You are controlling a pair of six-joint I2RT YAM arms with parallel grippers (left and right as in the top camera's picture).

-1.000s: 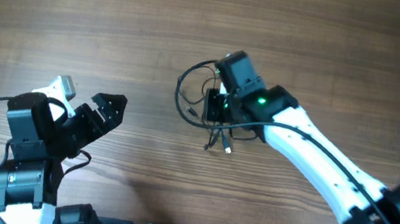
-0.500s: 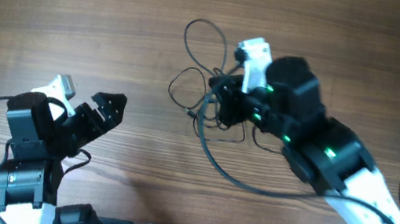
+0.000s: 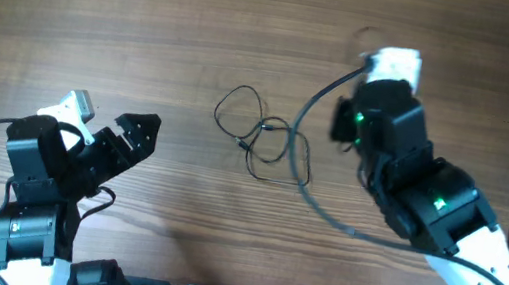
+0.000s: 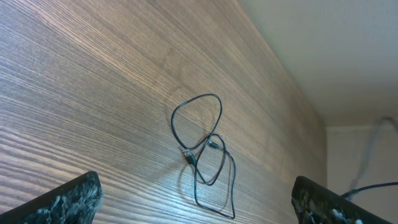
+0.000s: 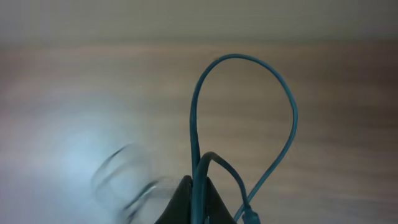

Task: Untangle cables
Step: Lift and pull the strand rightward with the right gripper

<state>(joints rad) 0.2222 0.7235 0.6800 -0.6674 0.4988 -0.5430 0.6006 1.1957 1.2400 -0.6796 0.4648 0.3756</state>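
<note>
Right now the right gripper (image 5: 191,198) hangs high, right of centre, clenched on a cable loop (image 5: 194,118). Loose cables (image 4: 189,155) lie mid-table, left of it. The left gripper (image 4: 196,204), near left, gapes wide open.

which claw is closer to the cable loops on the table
Right. Seen from overhead, the right claw, shut on a raised cable, hangs just right of the cable loops; the open left claw sits farther to their left.
</note>
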